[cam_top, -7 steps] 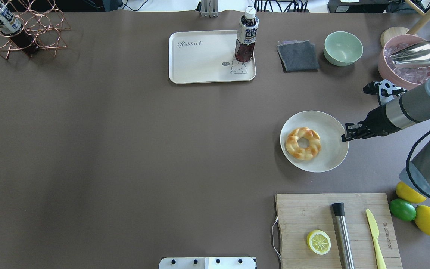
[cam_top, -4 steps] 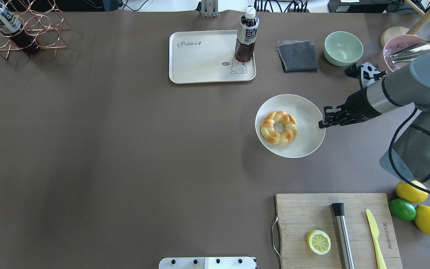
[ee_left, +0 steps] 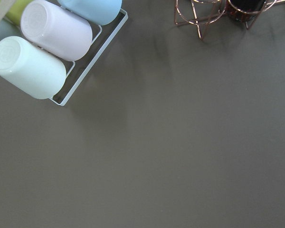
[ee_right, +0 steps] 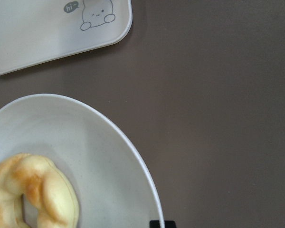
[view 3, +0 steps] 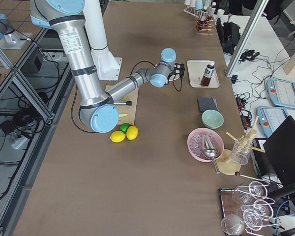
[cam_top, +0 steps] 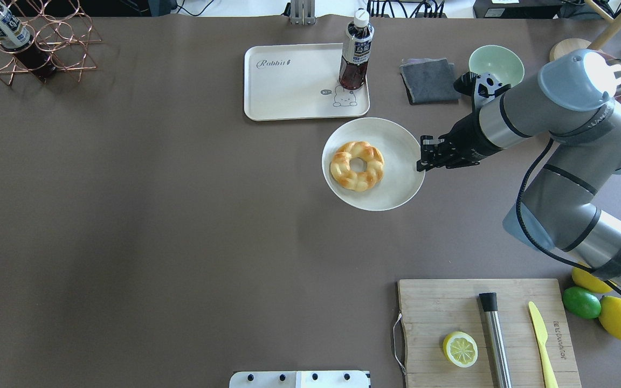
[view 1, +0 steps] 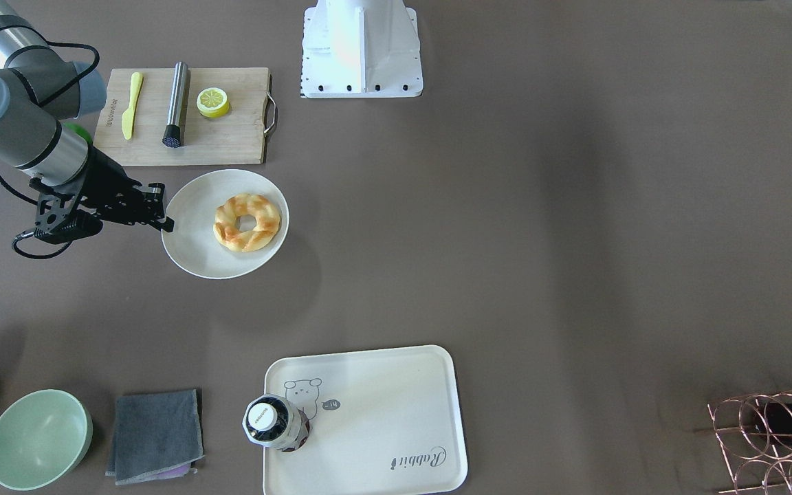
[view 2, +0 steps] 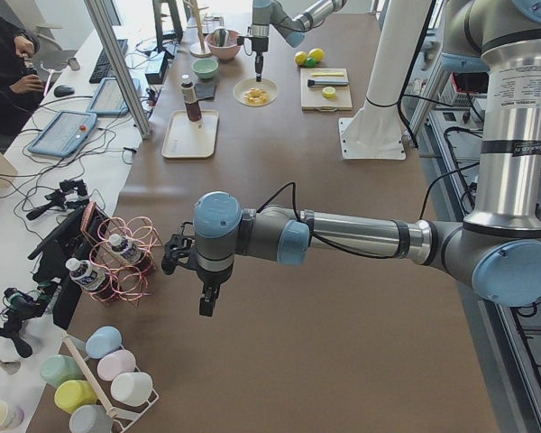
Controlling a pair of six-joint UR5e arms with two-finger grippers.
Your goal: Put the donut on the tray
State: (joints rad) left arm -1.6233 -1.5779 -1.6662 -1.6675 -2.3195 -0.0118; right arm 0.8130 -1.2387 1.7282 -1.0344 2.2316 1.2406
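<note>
The donut (cam_top: pixel 357 165), a golden braided ring, lies on a round off-white plate (cam_top: pixel 397 145). My right gripper (cam_top: pixel 421 161) is shut on the plate's right rim and holds it a little above the table, just in front of the tray's near right corner. The cream tray (cam_top: pixel 289 86) with the bear drawing lies at the back, and a dark drink bottle (cam_top: pixel 356 51) stands on its right end. The right wrist view shows the donut (ee_right: pixel 28 194), the plate (ee_right: pixel 99 142) and the tray corner (ee_right: pixel 38 28). My left gripper (view 2: pixel 205 307) hangs over bare table far to the left; I cannot tell whether it is open or shut.
A wooden cutting board (cam_top: pixel 488 328) at the front right holds a lemon half-slice (cam_top: pixel 460 348), a steel muddler and a yellow knife. A grey cloth (cam_top: pixel 430 81) and a green bowl (cam_top: pixel 496 69) lie right of the tray. A copper wire rack (cam_top: pixel 35 43) stands at the back left.
My right gripper has carried the plate with the donut to the left and towards the back, up to the tray's near right corner.
</note>
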